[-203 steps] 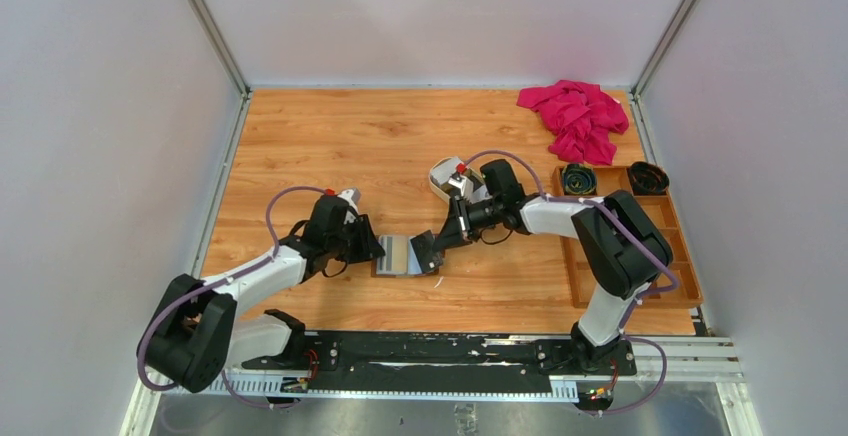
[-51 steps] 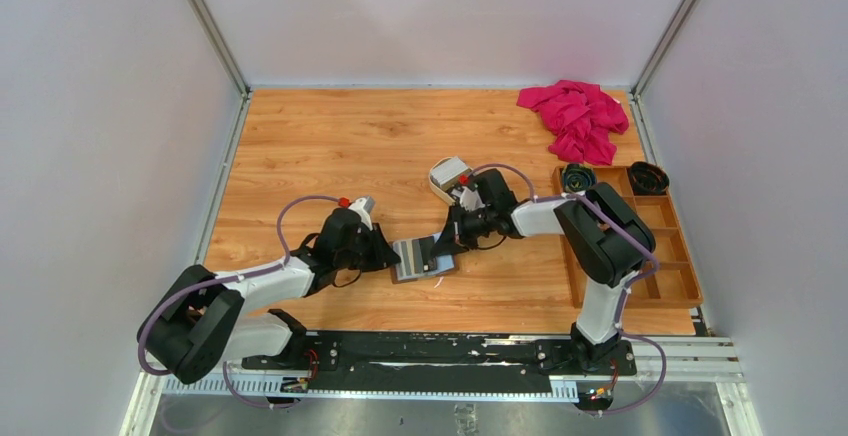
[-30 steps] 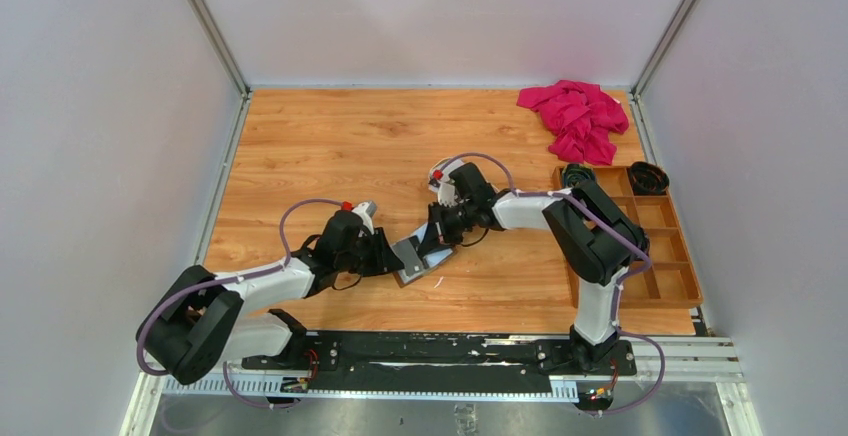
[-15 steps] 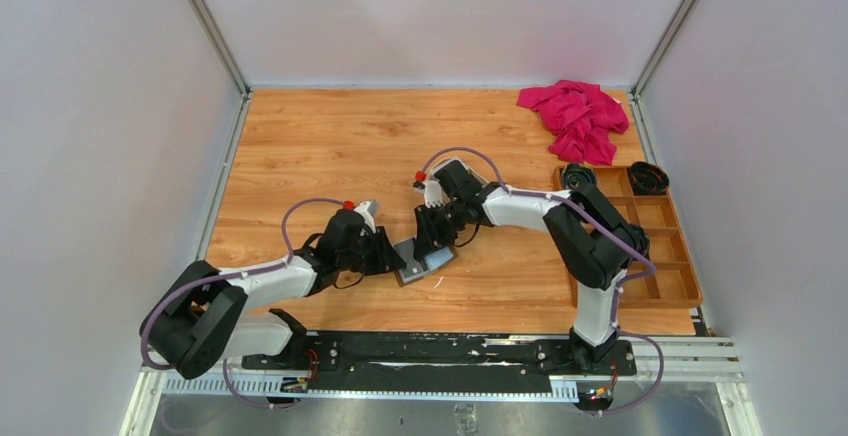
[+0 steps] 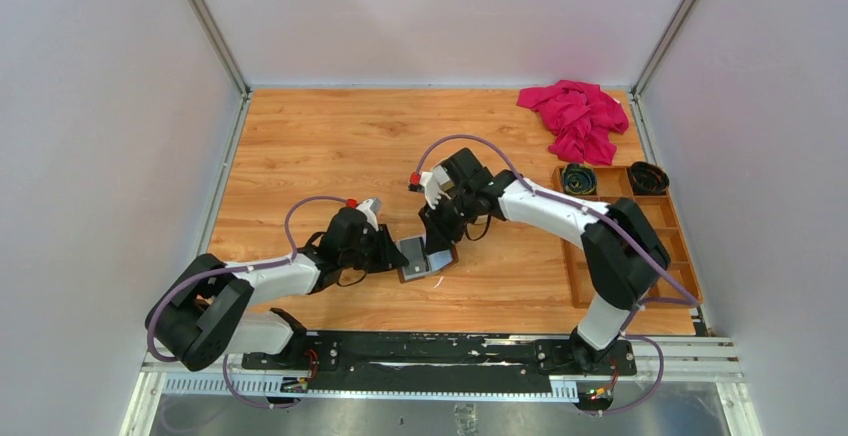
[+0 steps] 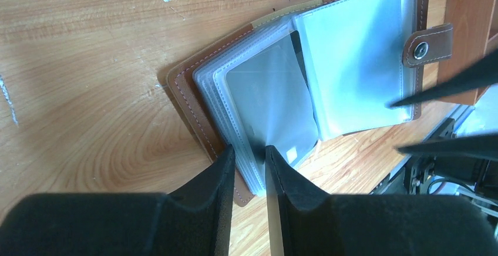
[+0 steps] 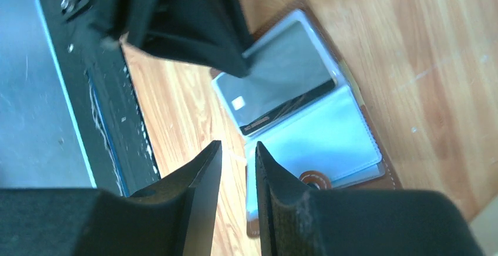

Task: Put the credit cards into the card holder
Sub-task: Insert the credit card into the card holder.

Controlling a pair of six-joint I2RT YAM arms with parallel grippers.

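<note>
top external view: card holder [image 5: 421, 259] lies open and flat on the wooden table [image 5: 330, 146], toward the near edge, between the two grippers.
card holder contents: clear sleeves [image 6: 352, 62] fanned out; one grey card [image 6: 267, 100] with a dark edge sits in a sleeve on the half away from the snap tab [image 6: 427, 44]; the tab-side sleeve shows only pale plastic.
left gripper [image 6: 249, 171]: fingers drawn narrow, clamped on the holder's edge opposite the tab, edge of the sleeve stack between them.
right gripper [image 7: 238, 174]: fingers a narrow gap apart, holding nothing, tips over the tab-side edge.
compartment box [image 5: 640, 256]: along the right edge of the table; black round items [image 5: 577, 178] in its two far compartments.
pink cloth [image 5: 577, 118]: bunched in the far right corner.
edges: white walls [image 5: 100, 156] on the left, far and right sides; holder well apart from walls and box.
</note>
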